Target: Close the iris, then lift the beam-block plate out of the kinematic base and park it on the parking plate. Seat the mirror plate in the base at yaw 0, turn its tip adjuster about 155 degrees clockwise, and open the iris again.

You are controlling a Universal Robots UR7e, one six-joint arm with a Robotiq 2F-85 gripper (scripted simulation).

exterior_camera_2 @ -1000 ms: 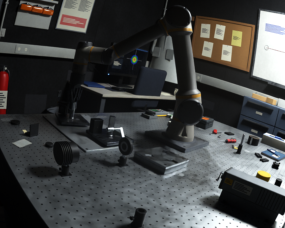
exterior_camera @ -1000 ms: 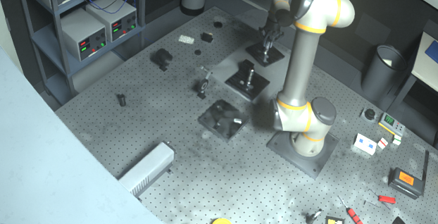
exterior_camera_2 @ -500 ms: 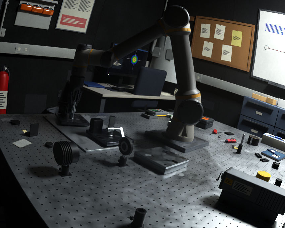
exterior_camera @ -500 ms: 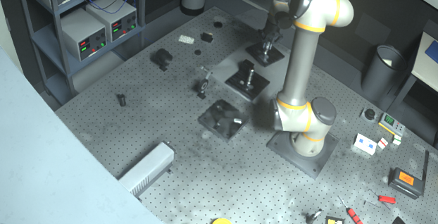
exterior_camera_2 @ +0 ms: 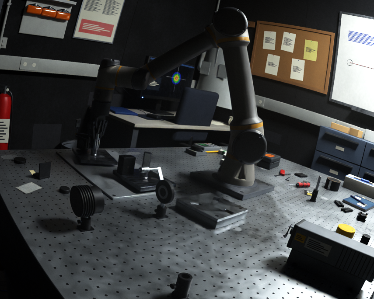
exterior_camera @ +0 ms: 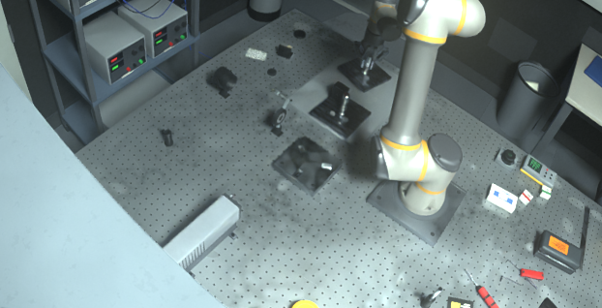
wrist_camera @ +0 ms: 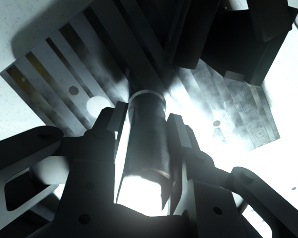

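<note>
The mirror plate (exterior_camera: 364, 74) at the far end of the parking plate is partly hidden behind my gripper (exterior_camera: 368, 64) in the side cameras. My gripper's fingers (wrist_camera: 144, 120) stand on either side of the plate's upright handle post (wrist_camera: 147, 133) and are open, holding nothing. The dark block (wrist_camera: 236, 41) stands on the plate's far corner. The beam-block plate (exterior_camera: 340, 111) with its post sits nearer on the parking plate (exterior_camera_2: 93, 175). The empty kinematic base (exterior_camera: 306, 163) lies in front of the arm's base. The iris (exterior_camera: 278, 116) stands on its post left of the beam-block plate.
A finned black mount (exterior_camera_2: 85, 200) stands near the table's front left. A grey laser box (exterior_camera: 205, 232) lies at the table's near edge. Tools and small boxes (exterior_camera: 513, 199) lie to the right of my base (exterior_camera: 417, 201). An instrument rack (exterior_camera: 121, 32) stands off the table's left.
</note>
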